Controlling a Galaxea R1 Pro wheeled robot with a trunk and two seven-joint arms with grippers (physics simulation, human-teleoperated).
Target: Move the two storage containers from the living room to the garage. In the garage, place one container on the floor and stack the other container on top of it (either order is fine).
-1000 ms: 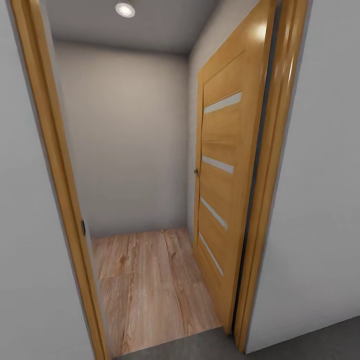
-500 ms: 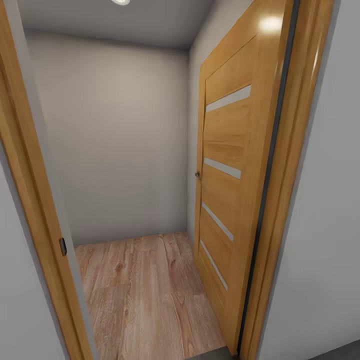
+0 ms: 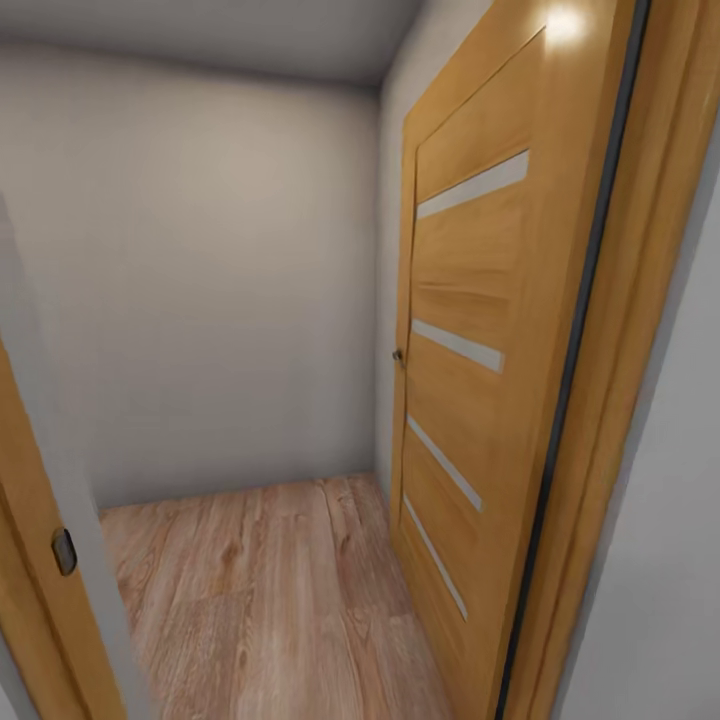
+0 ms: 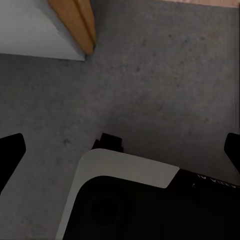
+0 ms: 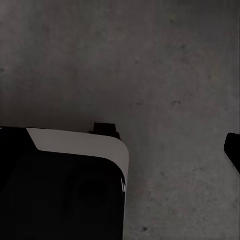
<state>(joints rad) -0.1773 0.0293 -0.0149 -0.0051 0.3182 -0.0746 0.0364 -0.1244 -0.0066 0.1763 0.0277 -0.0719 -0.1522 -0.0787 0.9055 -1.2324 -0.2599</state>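
Our black-and-white base, seen under both wrists

We are showing a rounded white base panel (image 4: pixel 127 167) edging a glossy black shell (image 5: pixel 60 195) beneath each gripper, with dark fingertips (image 4: pixel 10 150) peeking in at the edges.

Door (image 3: pixel 470 370) right of wood flooring (image 3: pixel 270 600).

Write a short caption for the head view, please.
Open orange-wood door with pale stripes, leading onto wood-plank flooring before a plain grey wall.

A small alcove with plain pale grey walls (image 3: pixel 220 290) and light wood-plank flooring (image 3: pixel 270 600), seen through an orange-wood doorway frame (image 3: pixel 640 400).
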